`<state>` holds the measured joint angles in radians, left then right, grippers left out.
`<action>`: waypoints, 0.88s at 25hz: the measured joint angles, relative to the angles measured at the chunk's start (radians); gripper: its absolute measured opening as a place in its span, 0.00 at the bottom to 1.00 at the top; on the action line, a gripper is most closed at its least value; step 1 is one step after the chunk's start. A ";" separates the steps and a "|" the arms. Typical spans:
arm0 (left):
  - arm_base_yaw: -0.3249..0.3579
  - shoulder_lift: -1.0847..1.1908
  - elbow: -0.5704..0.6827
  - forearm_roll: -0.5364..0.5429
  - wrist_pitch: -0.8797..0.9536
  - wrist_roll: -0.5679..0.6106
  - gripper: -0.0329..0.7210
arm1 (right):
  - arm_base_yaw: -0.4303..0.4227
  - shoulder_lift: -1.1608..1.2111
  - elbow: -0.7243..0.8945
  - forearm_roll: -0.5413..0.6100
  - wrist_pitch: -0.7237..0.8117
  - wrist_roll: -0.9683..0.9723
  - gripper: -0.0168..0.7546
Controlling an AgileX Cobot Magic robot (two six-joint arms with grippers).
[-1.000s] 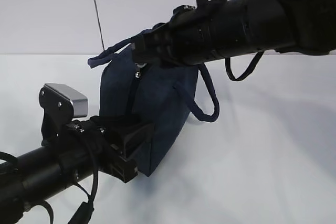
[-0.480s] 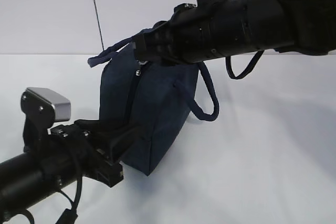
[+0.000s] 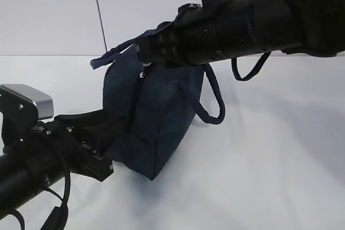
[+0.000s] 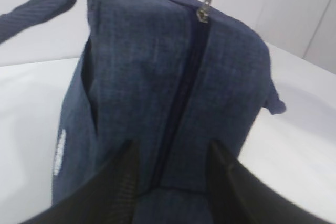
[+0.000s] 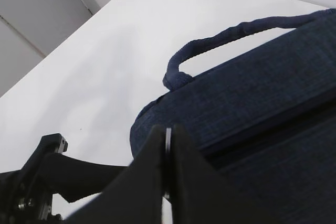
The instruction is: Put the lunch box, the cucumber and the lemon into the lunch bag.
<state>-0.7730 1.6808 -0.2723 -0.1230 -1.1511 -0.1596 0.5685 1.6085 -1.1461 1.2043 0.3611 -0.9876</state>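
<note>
The dark navy lunch bag (image 3: 156,111) stands on the white table, and its zipper (image 4: 181,87) looks closed along the end that faces me. My right gripper (image 3: 144,52) is at the bag's top, shut on the metal ring pull (image 5: 168,136); the pull also shows in the left wrist view (image 4: 206,1). My left gripper (image 3: 105,130) is open at the bag's lower left end. In the left wrist view its fingers (image 4: 126,177) stand wide apart with the bag (image 4: 157,77) between and beyond them. The lunch box, the cucumber and the lemon are out of view.
A loop handle (image 3: 213,100) hangs down the bag's right side and another (image 5: 220,38) lies along its top. A black cable loop (image 3: 249,72) hangs under the right arm. White table surface (image 3: 269,160) lies to the right of the bag.
My left arm has shifted a little to the left, still at the bag's lower left end. The right gripper has stayed on the ring pull at the bag's top.
</note>
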 joint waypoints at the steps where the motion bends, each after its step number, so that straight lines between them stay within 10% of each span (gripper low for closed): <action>1: 0.000 0.000 0.000 -0.013 0.000 0.011 0.45 | 0.000 0.000 0.000 0.000 0.000 -0.004 0.00; 11: 0.007 0.000 0.000 -0.097 0.000 0.121 0.45 | 0.000 0.000 0.000 0.000 0.000 -0.015 0.00; 22: 0.090 0.000 -0.081 0.046 0.000 0.131 0.45 | 0.000 0.000 0.000 0.000 0.000 -0.015 0.00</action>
<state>-0.6829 1.6808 -0.3538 -0.0775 -1.1511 -0.0283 0.5685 1.6085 -1.1461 1.2043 0.3611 -1.0025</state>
